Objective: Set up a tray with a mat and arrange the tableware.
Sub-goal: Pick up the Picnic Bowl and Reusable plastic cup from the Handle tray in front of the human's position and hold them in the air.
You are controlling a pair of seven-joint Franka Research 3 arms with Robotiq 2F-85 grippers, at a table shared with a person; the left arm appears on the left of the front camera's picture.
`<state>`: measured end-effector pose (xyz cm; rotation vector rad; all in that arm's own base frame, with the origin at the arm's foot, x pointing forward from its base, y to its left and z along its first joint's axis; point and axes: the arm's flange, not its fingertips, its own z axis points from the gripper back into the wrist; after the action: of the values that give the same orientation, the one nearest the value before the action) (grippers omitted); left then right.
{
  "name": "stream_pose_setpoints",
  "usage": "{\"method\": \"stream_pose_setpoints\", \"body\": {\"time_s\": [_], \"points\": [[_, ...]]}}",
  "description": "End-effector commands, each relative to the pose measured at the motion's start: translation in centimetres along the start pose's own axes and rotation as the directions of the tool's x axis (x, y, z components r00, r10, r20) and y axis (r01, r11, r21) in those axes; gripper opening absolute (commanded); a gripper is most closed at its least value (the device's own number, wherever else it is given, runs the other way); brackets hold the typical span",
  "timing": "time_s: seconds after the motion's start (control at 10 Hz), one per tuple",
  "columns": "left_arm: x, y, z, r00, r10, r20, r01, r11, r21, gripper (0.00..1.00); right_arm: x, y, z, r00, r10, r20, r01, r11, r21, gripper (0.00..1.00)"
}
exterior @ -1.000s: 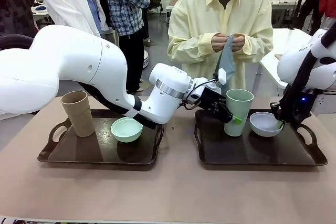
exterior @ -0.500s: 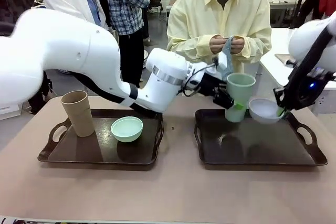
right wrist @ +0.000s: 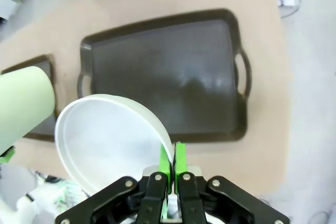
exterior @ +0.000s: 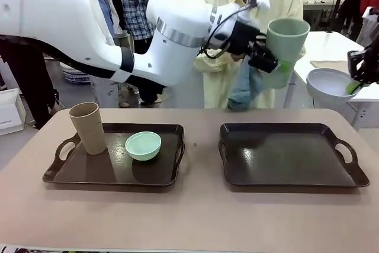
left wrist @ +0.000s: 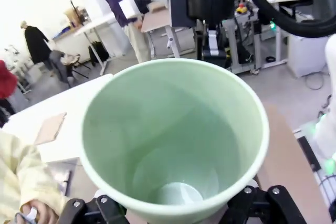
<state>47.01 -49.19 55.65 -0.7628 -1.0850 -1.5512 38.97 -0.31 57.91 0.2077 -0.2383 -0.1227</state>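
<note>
the left pincer [exterior: 276,62] is spread wide, its green pads clamped on the wall of the pale green cup [exterior: 288,42]. it holds the cup high above the counter [exterior: 195,217], tilted, in front of the person in the yellow shirt [exterior: 284,4]. in the left wrist view the cup's open mouth faces the camera, with the black fingers at either side of its near rim.

the right pincer [exterior: 355,85] is squeezed tight on the rim of the greyish white bowl [exterior: 328,84], which hangs in the air at the right side, well above the level of the right tray [exterior: 290,158]. in the right wrist view the green pads [right wrist: 180,162] pinch the bowl's edge, and the dark tray lies far below on the counter.

the left tray [exterior: 112,177] carries the tan-brown cup [exterior: 87,127], upright at its left end, and the mint green bowl [exterior: 143,145] beside it toward the right. a blue-grey cloth [exterior: 244,90] hangs in front of the person, below the held cup.
</note>
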Motion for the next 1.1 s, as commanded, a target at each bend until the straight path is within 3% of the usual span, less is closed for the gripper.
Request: {"method": "stream_pose_setpoints", "body": {"time_s": [0.0, 0.1, 0.4, 0.5, 1.0], "points": [[0.9, -1.4, 1.1, 0.992, 0.127, -0.012, -0.127, 0.992, 0.009, 0.0, -0.3, 0.8, 1.5, 0.997, -0.043, -0.067, 0.041, 0.998, -0.038, 0.0], [1.4, -1.9, 1.5, 0.978, 0.209, -0.024, -0.209, 0.978, 0.008, 0.0, -0.6, 0.9, 2.0, 0.994, -0.052, -0.094, 0.048, 0.998, -0.041, 0.0], [1.7, -2.3, 2.1, 0.946, 0.308, -0.105, -0.302, 0.951, 0.067, 0.0, -0.1, 0.2, 2.2, 0.988, -0.104, -0.117, 0.098, 0.994, -0.053, 0.0], [1.0, -1.8, 1.5, 0.97, 0.239, -0.037, -0.238, 0.971, 0.024, 0.0, -1.1, 0.5, 2.1, 0.994, -0.056, -0.096, 0.054, 0.998, -0.024, 0.0], [1.0, -1.8, 1.5, 0.97, 0.239, -0.037, -0.238, 0.971, 0.024, 0.0, -1.1, 0.5, 2.1, 0.994, -0.056, -0.096, 0.054, 0.998, -0.024, 0.0]]}}
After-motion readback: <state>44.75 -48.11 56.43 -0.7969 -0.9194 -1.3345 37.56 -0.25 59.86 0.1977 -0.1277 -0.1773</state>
